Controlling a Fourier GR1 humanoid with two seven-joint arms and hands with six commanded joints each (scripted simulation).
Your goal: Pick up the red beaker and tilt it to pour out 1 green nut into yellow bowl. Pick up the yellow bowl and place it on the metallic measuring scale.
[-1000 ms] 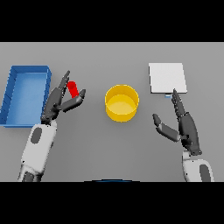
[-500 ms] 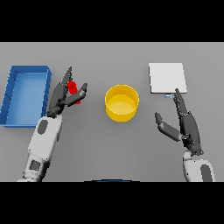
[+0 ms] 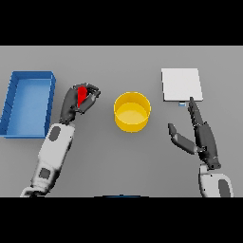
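Grey tabletop [image 3: 118, 161] fills the head view, with the bowl [image 3: 132, 111] near its middle; clock directions below are taken from that bowl. At about nine o'clock the left hand [image 3: 78, 102] has its fingers and thumb curled round the beaker [image 3: 82, 94], of which only a small red patch shows between them, so its tilt and whether it is off the table cannot be told. The nut does not show. Further out at nine o'clock lies a blue tray [image 3: 14, 102], well apart from the bowl. At about two o'clock sits the scale [image 3: 181, 84], a pale square plate. At about four o'clock the right hand [image 3: 199, 135] hovers with fingers straight and thumb spread, holding nothing, its fingertips near the scale's nearer edge. The beaker looks small, rigid and light, probably smooth-sided, so a wrap round its body seems the sensible hold; a loose pinch could let it turn while tipping. The bowl appears stiff, thin-walled and light, with a wide open mouth; it would likely be best taken at the rim or side wall, kept level so a nut inside stays put.
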